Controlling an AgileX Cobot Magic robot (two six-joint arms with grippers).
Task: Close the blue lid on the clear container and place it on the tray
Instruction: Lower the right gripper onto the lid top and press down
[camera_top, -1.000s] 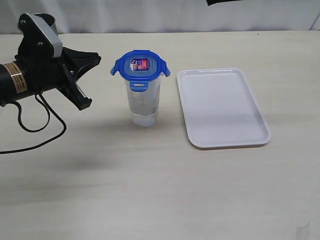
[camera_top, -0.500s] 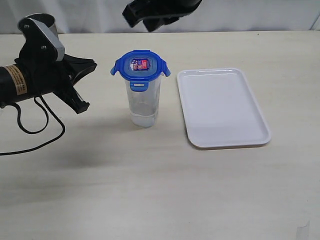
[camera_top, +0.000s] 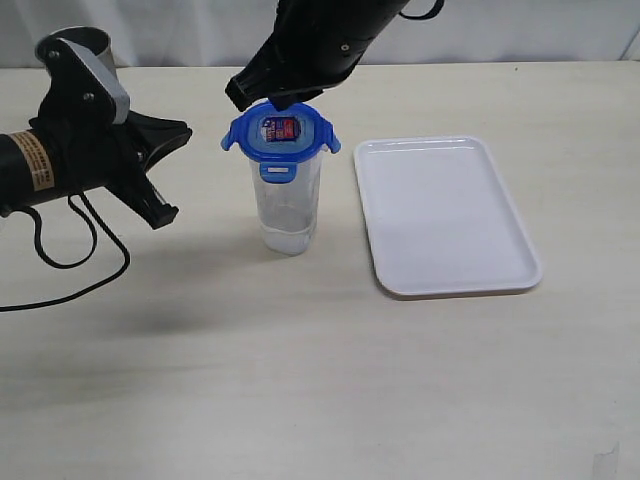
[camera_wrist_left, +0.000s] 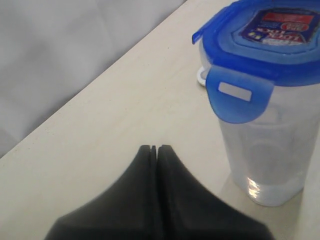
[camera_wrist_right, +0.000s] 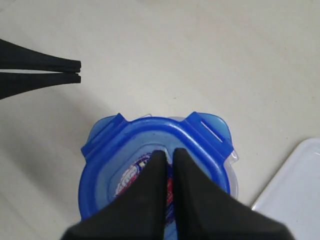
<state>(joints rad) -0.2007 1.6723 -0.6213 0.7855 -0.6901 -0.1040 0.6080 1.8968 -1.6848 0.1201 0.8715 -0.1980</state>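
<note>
The clear container (camera_top: 288, 205) stands upright on the table, left of the white tray (camera_top: 445, 215). The blue lid (camera_top: 281, 133) sits on its top with the sticker face up; its side flaps stick outward and one flap hangs down the front. My right gripper (camera_top: 270, 100) is shut, hovering just over the lid; in the right wrist view the right gripper (camera_wrist_right: 169, 151) points at the middle of the lid (camera_wrist_right: 107, 165). My left gripper (camera_top: 186, 129) is shut and empty, a short way left of the container. The left wrist view shows the left gripper (camera_wrist_left: 154, 148), the lid (camera_wrist_left: 260, 45) and the container (camera_wrist_left: 265, 150).
A black cable (camera_top: 70, 260) from the left arm loops over the table on the left. The tray (camera_wrist_right: 300, 190) holds nothing. A pale wall runs behind the table's far edge.
The right arm has come in from the top and dropped to just above the lid. The left gripper has drawn back slightly to the left. Container, lid and tray have not moved.
</note>
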